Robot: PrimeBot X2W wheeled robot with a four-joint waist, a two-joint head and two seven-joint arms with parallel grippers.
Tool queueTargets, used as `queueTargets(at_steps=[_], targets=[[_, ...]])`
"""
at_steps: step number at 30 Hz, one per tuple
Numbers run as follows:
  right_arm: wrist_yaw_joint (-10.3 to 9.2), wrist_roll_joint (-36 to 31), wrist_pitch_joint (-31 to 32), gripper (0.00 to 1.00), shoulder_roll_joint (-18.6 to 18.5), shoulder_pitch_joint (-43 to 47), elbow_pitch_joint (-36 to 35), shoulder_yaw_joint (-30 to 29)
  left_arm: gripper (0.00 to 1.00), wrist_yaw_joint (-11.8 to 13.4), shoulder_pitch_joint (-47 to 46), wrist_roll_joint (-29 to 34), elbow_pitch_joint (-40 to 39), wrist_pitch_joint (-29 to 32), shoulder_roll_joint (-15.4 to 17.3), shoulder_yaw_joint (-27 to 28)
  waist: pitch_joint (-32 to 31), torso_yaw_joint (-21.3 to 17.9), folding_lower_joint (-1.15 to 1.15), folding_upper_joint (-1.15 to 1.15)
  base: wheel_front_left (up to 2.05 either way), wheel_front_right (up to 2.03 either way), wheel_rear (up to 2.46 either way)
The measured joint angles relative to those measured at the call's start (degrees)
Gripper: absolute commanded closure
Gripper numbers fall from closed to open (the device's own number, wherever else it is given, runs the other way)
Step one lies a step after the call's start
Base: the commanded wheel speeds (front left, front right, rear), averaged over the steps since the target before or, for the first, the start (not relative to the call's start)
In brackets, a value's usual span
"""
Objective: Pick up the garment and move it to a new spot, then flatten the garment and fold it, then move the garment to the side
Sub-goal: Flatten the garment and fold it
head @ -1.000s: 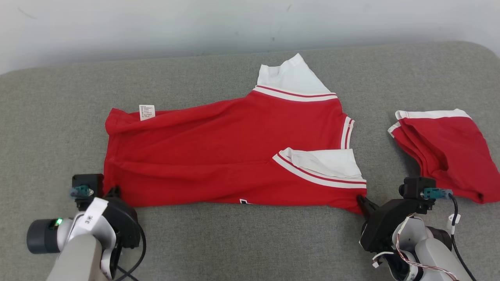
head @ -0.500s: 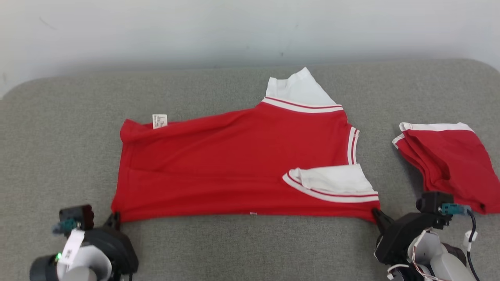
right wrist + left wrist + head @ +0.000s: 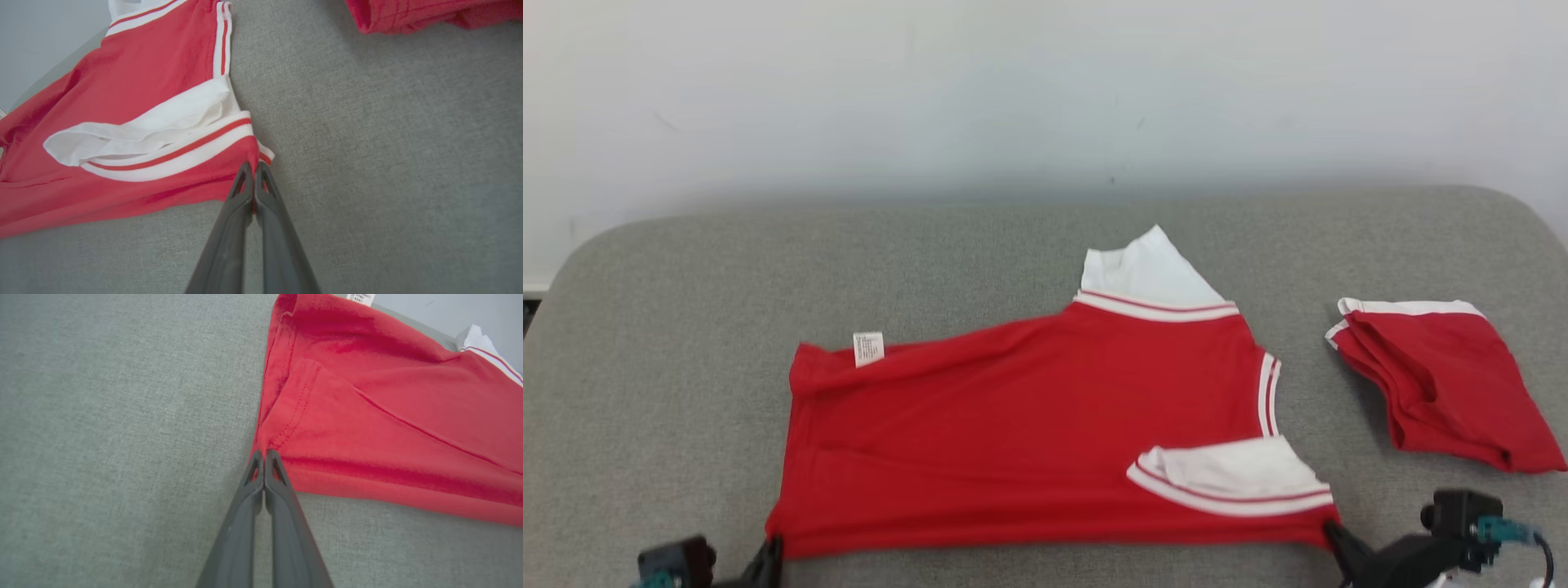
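The garment (image 3: 1029, 425) is a red shirt with white striped trim and a white tag. It lies spread across the grey cushion (image 3: 686, 327). My left gripper (image 3: 772, 549) is shut on its near left corner; in the left wrist view the gripper's closed tips (image 3: 264, 455) pinch the hem of the red cloth (image 3: 367, 416). At the near right corner, just below the white-banded sleeve (image 3: 163, 134), my right gripper (image 3: 1331, 535) is shut on the fabric, and red cloth shows between its tips (image 3: 253, 167).
A second red piece with white trim (image 3: 1445, 384) lies folded on the cushion to the right, with a strip of bare grey between it and the shirt. A pale wall (image 3: 1013, 98) stands behind the cushion's far edge.
The head camera has tipped up, sliding the whole picture down. Both grippers have drawn the shirt's near edge toward me and a little to the right, and the near hem lies straighter.
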Motion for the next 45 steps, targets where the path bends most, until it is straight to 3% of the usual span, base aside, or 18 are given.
queueTargets(at_steps=[7, 16, 17, 18, 19, 29, 37, 45], targets=[[-0.09, 1.58, 2.5, 1.0, 0.05, 8.84, -4.77, -0.18, 1.0, 0.0, 7.99, -0.36, -2.89, -0.07, 0.29, 0.47, -2.41, -0.57, -0.01, -0.01, 0.0, 0.0, 0.0], [-1.29, 2.55, 5.75, 1.0, 0.49, 13.56, -8.75, -0.2, 1.0, 0.96, 12.51, -0.48, -6.34, 1.03, 0.44, 0.77, -2.8, -1.16, 0.0, 0.0, 0.0, 0.0, 0.0], [-1.6, 2.55, 5.9, 0.81, 0.59, 13.57, -9.06, -0.21, 0.75, 1.31, 12.71, -0.48, -6.47, 1.3, 0.42, 0.82, -2.76, -1.2, 0.01, -0.01, 0.0, 0.0, 0.0], [-1.63, 2.55, 6.16, 0.01, 0.67, 13.54, -9.38, -0.21, 0.34, 1.67, 12.79, -0.48, -6.76, 1.62, 0.38, 0.87, -2.72, -1.24, 0.0, -0.01, 0.0, 0.0, 0.0], [-1.85, 2.55, 6.35, 0.0, 0.81, 13.51, -9.51, -0.21, 0.0, 1.82, 12.85, -0.48, -7.03, 2.03, 0.38, 0.89, -2.68, -1.28, 0.0, 0.0, 0.0, 0.0, 0.0], [-3.07, 0.99, 6.71, 0.0, 0.74, 13.33, -11.43, -0.19, 0.0, 5.09, 14.89, -0.41, -10.13, 3.54, 0.54, 1.88, -3.55, -0.98, 0.01, 0.0, 0.0, 0.0, 0.0], [-3.63, -2.7, -0.12, 0.0, 0.22, 8.26, -16.29, -3.43, 0.0, 6.16, 11.71, 1.69, -20.9, -3.97, 1.6, 2.72, -5.8, -0.47, 0.02, 0.0, 0.0, 0.0, 0.0], [-4.15, -6.77, -8.49, 0.0, 1.98, 1.8, -17.89, -4.16, 0.0, 6.64, 9.57, 4.11, -25.04, -5.65, 1.31, 1.1, -7.75, -1.93, 0.01, -0.01, 0.0, 0.0, 0.0]])
